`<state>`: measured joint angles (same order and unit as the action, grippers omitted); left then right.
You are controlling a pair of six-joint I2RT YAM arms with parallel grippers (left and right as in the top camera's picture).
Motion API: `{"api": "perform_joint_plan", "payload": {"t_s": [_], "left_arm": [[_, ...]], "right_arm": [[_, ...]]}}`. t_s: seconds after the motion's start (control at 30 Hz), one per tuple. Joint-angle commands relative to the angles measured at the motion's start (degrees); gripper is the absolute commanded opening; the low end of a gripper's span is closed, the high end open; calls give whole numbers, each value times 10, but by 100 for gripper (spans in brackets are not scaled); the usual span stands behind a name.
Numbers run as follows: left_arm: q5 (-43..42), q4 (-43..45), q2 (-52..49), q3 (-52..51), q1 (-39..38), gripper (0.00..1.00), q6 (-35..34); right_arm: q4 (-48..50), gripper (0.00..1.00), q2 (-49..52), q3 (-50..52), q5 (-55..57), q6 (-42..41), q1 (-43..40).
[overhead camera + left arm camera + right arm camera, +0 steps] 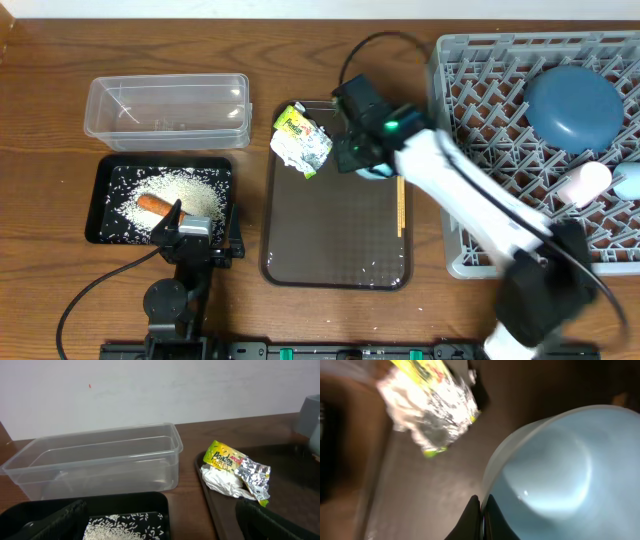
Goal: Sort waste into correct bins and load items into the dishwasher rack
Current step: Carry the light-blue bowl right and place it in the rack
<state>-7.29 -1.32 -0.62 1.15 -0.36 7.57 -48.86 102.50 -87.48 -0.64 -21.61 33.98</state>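
Beside the wrapper (427, 407), our right gripper (481, 515) pinches the light-blue bowl (560, 475) by its rim; likely rigid, slippery, breakable.

A staged test bench, such as a robotics lab, is suggested rather than a lived-in kitchen. A wood-grain tabletop (40, 150) is seen set against a plain white wall (150, 395). Two robot arms are mounted at its near edge, with black cables (90, 290) trailed across the surface. Kitchen things are laid out on it: a grey dishwasher rack (480, 120), a clear plastic box (165, 110), a black tray (105, 200) of rice and a brown serving tray (335, 240).
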Motion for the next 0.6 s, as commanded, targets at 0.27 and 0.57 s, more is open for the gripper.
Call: {"api": "perform_joint_plan", "payload": {"t_s": [0.27,0.57], "left_arm": [[-6,-20,4,-9,3,96,5],[-6,-20,4,-9,3,96,5]], "right_arm": [[-140,1,-166,-17,-46,17,-203],[-167,1,-166,-1,-345,137,-422]]}}
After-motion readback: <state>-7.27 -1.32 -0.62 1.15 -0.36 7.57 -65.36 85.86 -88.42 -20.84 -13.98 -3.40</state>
